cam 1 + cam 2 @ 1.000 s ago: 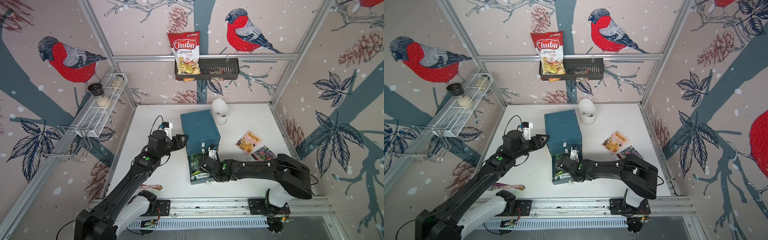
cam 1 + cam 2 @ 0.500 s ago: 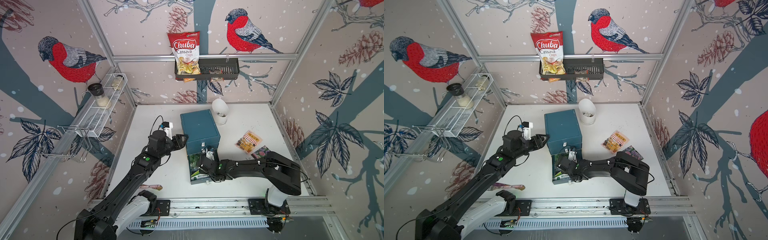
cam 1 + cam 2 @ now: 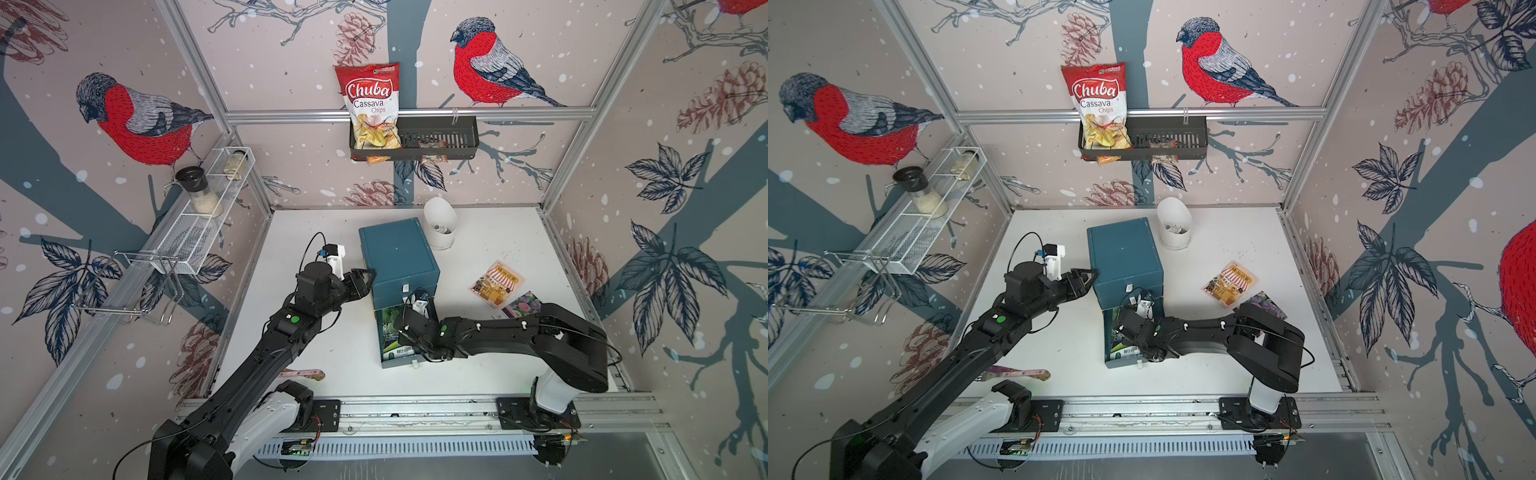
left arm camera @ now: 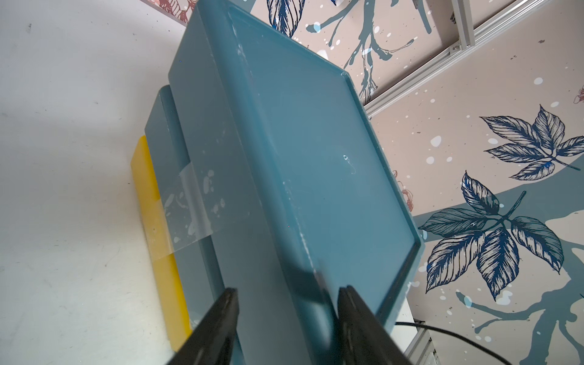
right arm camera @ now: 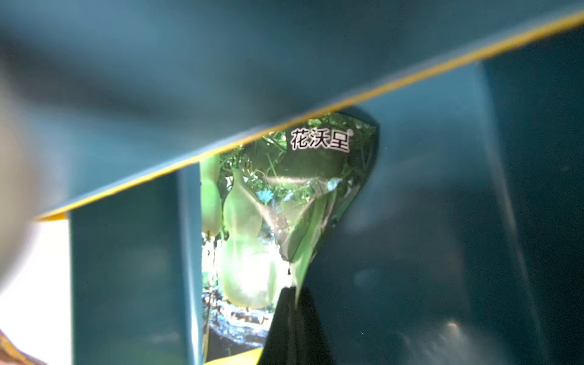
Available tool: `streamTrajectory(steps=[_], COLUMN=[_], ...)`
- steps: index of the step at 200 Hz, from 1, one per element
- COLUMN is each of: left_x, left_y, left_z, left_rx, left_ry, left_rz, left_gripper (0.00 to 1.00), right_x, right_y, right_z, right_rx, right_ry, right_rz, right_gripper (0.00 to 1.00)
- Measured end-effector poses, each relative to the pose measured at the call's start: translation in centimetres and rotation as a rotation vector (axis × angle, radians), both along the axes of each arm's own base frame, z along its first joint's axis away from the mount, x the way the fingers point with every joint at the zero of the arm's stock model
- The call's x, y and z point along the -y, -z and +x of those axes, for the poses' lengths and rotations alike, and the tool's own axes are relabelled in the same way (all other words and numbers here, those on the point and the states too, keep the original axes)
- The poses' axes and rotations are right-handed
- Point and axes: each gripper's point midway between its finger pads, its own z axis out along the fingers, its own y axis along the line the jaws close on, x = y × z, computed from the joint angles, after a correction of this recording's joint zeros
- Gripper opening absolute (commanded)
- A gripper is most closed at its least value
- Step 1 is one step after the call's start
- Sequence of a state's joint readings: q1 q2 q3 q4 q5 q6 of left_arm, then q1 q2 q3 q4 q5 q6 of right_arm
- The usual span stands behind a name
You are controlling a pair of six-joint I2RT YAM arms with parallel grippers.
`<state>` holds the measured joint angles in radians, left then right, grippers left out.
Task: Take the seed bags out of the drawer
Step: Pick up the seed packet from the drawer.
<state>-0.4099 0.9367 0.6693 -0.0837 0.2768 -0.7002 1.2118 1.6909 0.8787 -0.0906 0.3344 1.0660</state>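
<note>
Both top views are bright and even, edges bowed, soft shadows on the white bench [image 3: 498, 232]. The right wrist view is dim and blurred.

Open drawer [image 3: 395, 363] holds buckled green bag [image 5: 252, 221]; orange bag [image 3: 496, 284], purple bag [image 3: 521, 302] flat outside, side by side.

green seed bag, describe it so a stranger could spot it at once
Find the blue drawer box mid-table; its bottom drawer is pulled open. The green seed bag sits inside, pinched by the right hand; the orange bag and purple bag lie outside.
</note>
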Motion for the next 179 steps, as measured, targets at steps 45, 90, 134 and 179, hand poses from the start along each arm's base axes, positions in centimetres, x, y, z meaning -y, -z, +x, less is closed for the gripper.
streamTrajectory(steps=[45, 90, 134, 179], left_x=[0.0, 0.0, 0.0, -0.3], left_y=[0.0, 0.0, 0.0, -0.1], left_z=[0.0, 0.0, 0.0, 0.0], left_rx=[0.000, 0.002, 0.009, 0.018], left_ry=[-0.001, -0.001, 0.002, -0.004], left_rz=[0.001, 0.002, 0.009, 0.020], left_gripper=[0.54, 0.52, 0.52, 0.52], right_x=[-0.5, 0.8, 1.7, 2.1], right_y=[-2.4, -3.7, -3.8, -6.8], right_z=[-0.6, -1.2, -1.2, -1.8], right_rx=[0.027, 0.037, 0.029, 0.046], right_ry=[-0.028, -0.024, -0.017, -0.030], right_rz=[0.003, -0.046, -0.075, -0.074], right_gripper=[0.00, 0.00, 0.00, 0.00])
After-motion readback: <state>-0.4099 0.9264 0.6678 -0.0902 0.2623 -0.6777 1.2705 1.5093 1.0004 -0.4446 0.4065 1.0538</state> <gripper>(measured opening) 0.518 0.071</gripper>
